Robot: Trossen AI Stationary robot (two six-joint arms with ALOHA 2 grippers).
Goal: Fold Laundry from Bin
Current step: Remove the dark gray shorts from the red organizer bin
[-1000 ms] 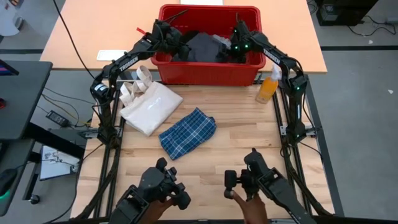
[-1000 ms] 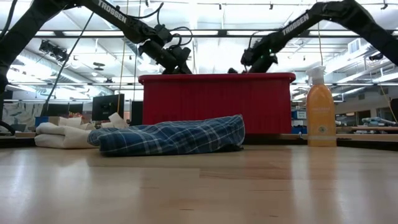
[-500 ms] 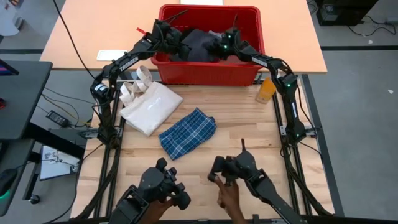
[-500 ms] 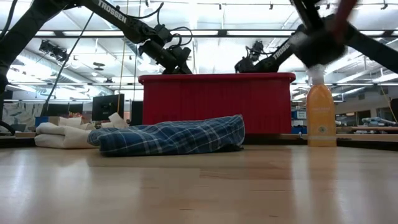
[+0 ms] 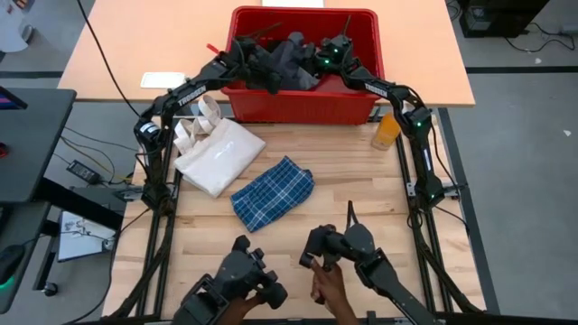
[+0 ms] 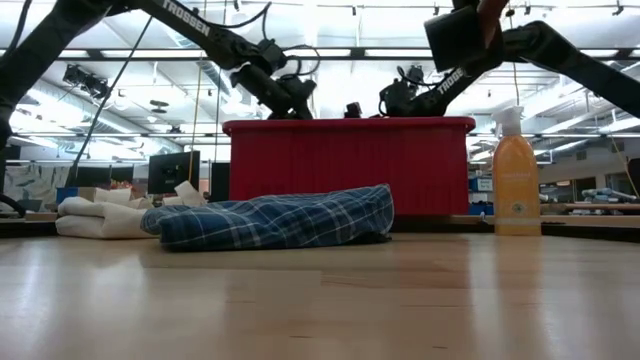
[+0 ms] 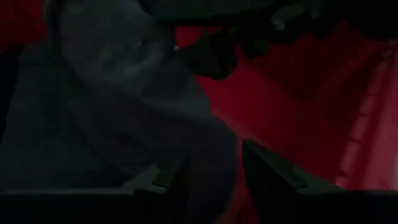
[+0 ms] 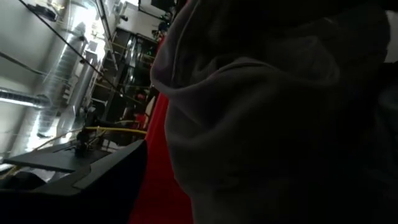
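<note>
inside red bin (image 5: 302, 106), charcoal garment (image 5: 291, 60)

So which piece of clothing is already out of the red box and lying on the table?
The blue-and-white plaid shirt, bunched on the wooden table beside the cream tote bag. The dark grey garment is in the red bin.

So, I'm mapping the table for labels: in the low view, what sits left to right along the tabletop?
Cream-white cloth tote bag → blue-and-white plaid shirt → orange plastic spray bottle.
</note>
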